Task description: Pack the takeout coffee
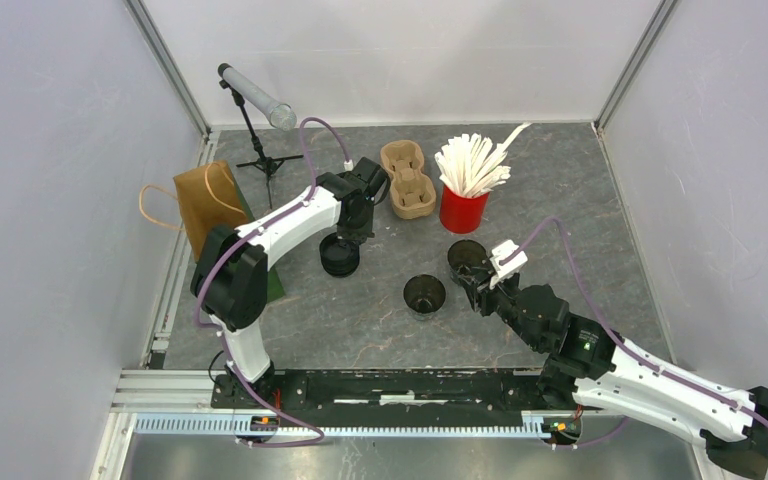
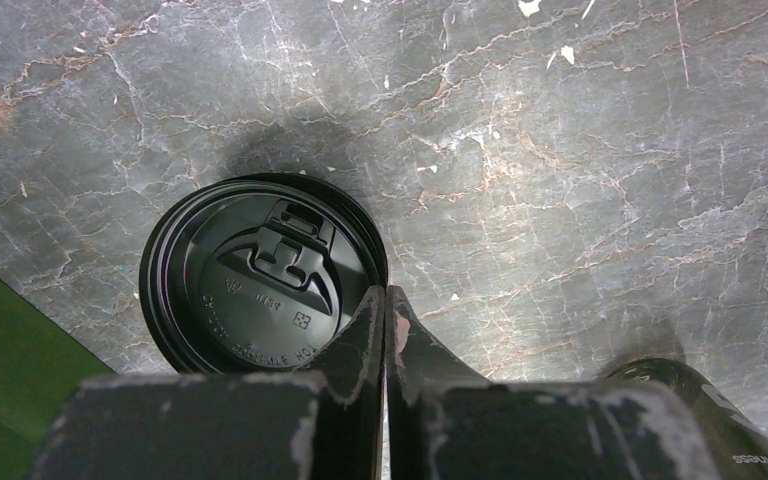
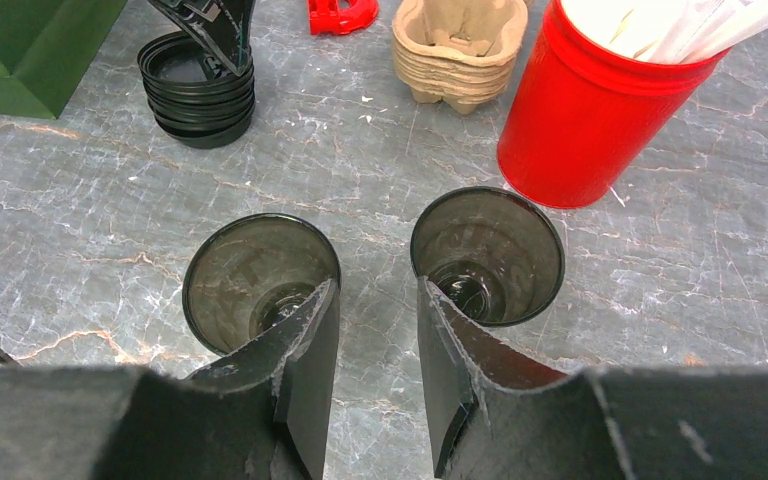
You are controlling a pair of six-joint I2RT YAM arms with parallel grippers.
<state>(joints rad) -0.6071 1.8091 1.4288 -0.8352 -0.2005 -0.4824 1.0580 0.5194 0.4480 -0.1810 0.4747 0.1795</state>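
Grey veined stone table [image 1: 570,190], boxed in by white walls, carries the coffee kit. Two dark, see-through cups stand upright and lidless near its middle, one to the left [image 3: 252,268] and one just right and slightly farther [image 3: 487,250]. They look thin-walled, light and easily crushed, probably slick, so I would take one low on the wall with gentle pressure, not at the rim. The right gripper [image 3: 375,290] hovers over the gap between them, jaws partly apart and holding nothing. Left of the cups sits a stack of black sip lids [image 2: 260,285], stiff at the rim but flimsy across the top. The left gripper [image 2: 387,295] is closed at the top lid's right edge; whether it pinches that rim is unclear. Beyond are pulp carriers [image 1: 407,178], a red cup of stirrers [image 1: 463,210] and a brown paper bag [image 1: 208,205].
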